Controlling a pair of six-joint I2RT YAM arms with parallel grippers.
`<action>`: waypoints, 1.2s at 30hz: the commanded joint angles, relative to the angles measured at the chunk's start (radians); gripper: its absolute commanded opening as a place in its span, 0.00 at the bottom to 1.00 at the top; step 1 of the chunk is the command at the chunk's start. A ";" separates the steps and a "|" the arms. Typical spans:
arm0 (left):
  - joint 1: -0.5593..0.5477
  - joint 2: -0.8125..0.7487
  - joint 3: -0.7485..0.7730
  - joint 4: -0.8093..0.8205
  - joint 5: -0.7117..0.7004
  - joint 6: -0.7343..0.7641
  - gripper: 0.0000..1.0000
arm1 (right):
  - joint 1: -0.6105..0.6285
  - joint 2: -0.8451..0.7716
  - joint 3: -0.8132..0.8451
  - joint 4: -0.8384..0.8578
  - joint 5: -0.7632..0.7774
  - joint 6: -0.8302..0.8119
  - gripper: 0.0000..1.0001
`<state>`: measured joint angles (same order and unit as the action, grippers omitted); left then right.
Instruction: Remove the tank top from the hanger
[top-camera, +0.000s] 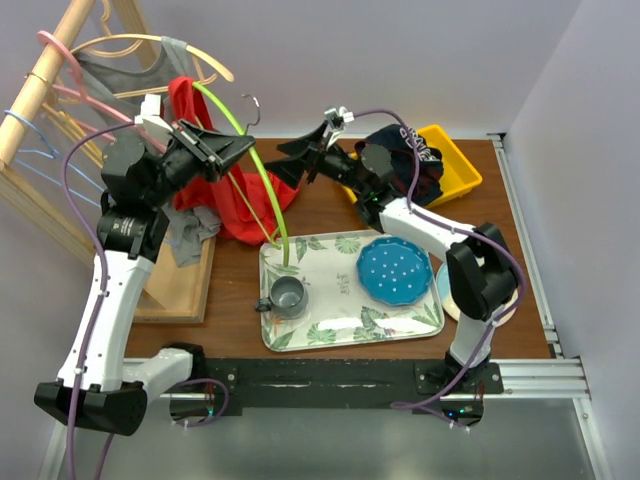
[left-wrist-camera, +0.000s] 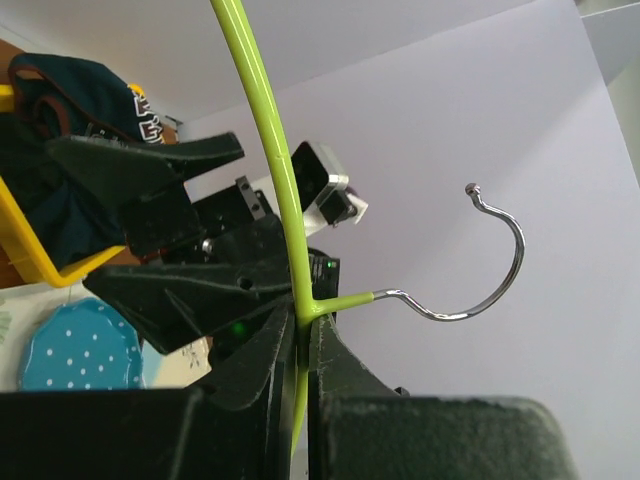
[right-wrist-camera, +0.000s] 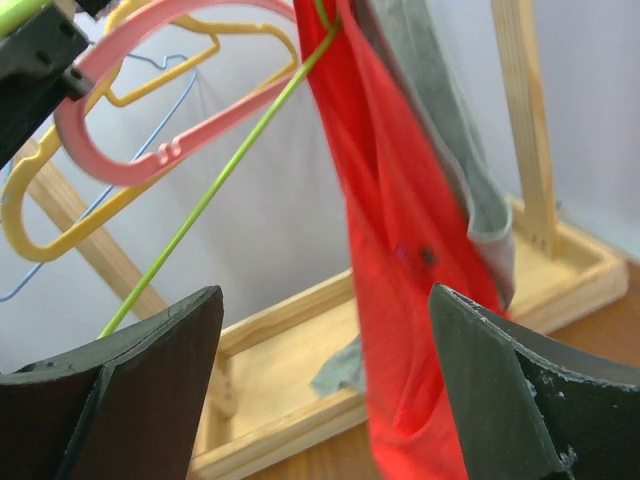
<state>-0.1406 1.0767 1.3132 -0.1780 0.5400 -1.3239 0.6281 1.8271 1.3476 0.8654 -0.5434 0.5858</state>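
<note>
A red tank top (top-camera: 228, 205) hangs on a lime-green hanger (top-camera: 268, 188) with a metal hook (top-camera: 252, 103). My left gripper (top-camera: 240, 147) is shut on the hanger's neck just below the hook, which shows plainly in the left wrist view (left-wrist-camera: 300, 322). My right gripper (top-camera: 290, 162) is open and empty, pointing left at the hanging top. In the right wrist view the red tank top (right-wrist-camera: 400, 250) hangs between and beyond its fingers (right-wrist-camera: 520, 400), apart from them, with the green hanger wire (right-wrist-camera: 220, 180) to its left.
A wooden rack (top-camera: 180, 290) at the left holds pink (top-camera: 75, 75) and tan hangers and a grey garment (top-camera: 150, 65). A leaf-print tray (top-camera: 350, 330) bears a grey cup (top-camera: 287, 295) and a blue dotted plate (top-camera: 395, 272). A yellow bin (top-camera: 460, 165) holds dark clothing.
</note>
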 joint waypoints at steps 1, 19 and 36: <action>-0.022 -0.026 0.070 -0.182 0.117 0.054 0.00 | -0.001 0.060 0.120 0.034 -0.070 -0.078 0.88; -0.002 0.170 0.586 -0.476 -0.143 0.312 0.00 | 0.012 0.047 0.116 0.012 -0.089 -0.038 0.88; -0.004 0.042 0.348 -0.495 0.182 0.261 0.00 | 0.067 0.142 0.243 0.009 -0.098 -0.123 0.96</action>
<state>-0.1444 1.1847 1.6939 -0.7078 0.5911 -1.0840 0.6693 1.9316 1.5177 0.8257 -0.6453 0.5007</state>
